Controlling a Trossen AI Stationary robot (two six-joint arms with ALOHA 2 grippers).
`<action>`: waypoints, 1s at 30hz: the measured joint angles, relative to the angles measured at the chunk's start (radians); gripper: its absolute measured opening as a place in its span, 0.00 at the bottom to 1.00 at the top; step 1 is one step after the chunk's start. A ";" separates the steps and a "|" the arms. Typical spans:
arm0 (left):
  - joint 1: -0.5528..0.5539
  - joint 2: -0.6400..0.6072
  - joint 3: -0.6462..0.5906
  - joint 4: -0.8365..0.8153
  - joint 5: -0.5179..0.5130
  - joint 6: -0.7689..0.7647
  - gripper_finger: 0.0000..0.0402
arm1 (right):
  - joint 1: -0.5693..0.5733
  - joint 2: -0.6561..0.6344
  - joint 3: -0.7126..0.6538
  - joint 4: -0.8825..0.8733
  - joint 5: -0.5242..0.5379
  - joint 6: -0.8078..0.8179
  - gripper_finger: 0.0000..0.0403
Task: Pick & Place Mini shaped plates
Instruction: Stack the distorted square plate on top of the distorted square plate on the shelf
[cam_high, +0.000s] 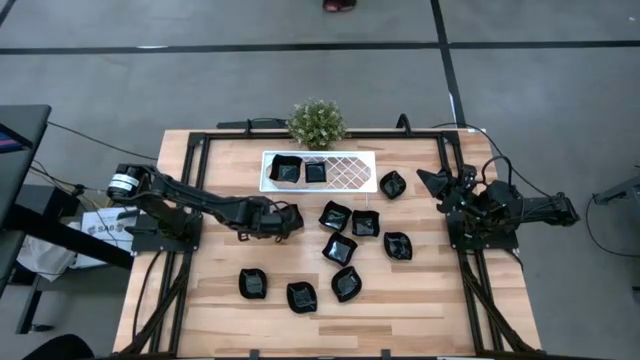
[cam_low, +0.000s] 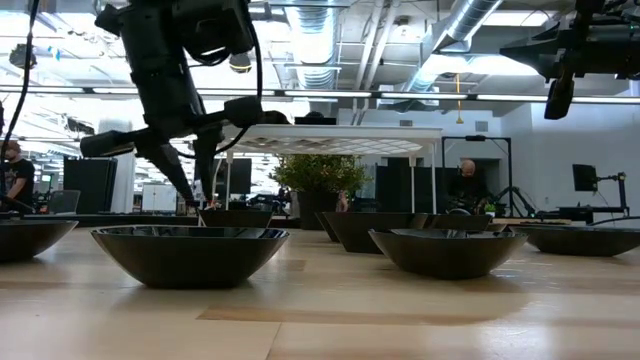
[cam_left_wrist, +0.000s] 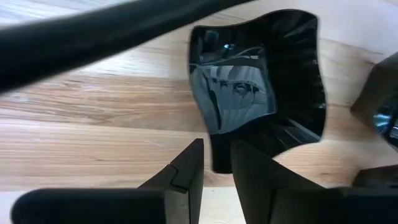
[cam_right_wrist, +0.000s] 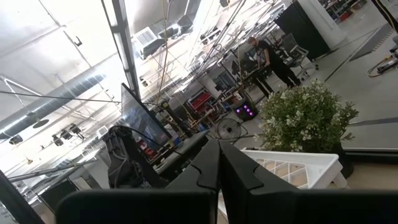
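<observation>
Several glossy black mini shaped plates lie on the wooden table, each resting on its base. Two more (cam_high: 285, 170) (cam_high: 315, 172) sit in the white lattice tray (cam_high: 345, 172) in front of the green plant (cam_high: 317, 122). My left gripper (cam_high: 300, 217) (cam_left_wrist: 216, 152) (cam_low: 200, 203) reaches in low from the left and is part open at a wavy-edged plate (cam_high: 334, 215) (cam_left_wrist: 261, 81) near the table's middle. My right gripper (cam_high: 432, 182) (cam_right_wrist: 219, 146) is shut and holds nothing, raised over the right side of the table. My left gripper has its fingers part open at the corner of the wavy-edged plate's rim nearest the arm (cam_left_wrist: 217, 160). One finger (cam_left_wrist: 249, 165) is over the hollow and the other (cam_left_wrist: 189, 162) is outside the rim. The fingers slant down from the table's left. The plate still appears to rest on the table.
Other plates lie close by to the right of the one at my left gripper and nearer the front (cam_high: 340, 248) (cam_high: 397, 245), and three lie along the near edge (cam_high: 253, 284) (cam_high: 301, 296) (cam_high: 347, 284). One plate (cam_high: 392, 184) lies right of the tray. A black frame (cam_high: 190, 190) borders the table.
</observation>
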 joint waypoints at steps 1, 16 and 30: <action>0.000 0.000 -0.007 0.000 0.000 0.000 0.20 | 0.000 0.000 0.000 0.000 0.000 0.000 0.00; 0.003 0.001 -0.054 0.091 -0.006 -0.005 0.20 | 0.000 0.000 0.000 0.000 0.000 0.000 0.00; 0.011 0.041 -0.054 0.133 -0.021 -0.005 0.20 | 0.000 0.000 0.000 0.001 0.000 0.000 0.00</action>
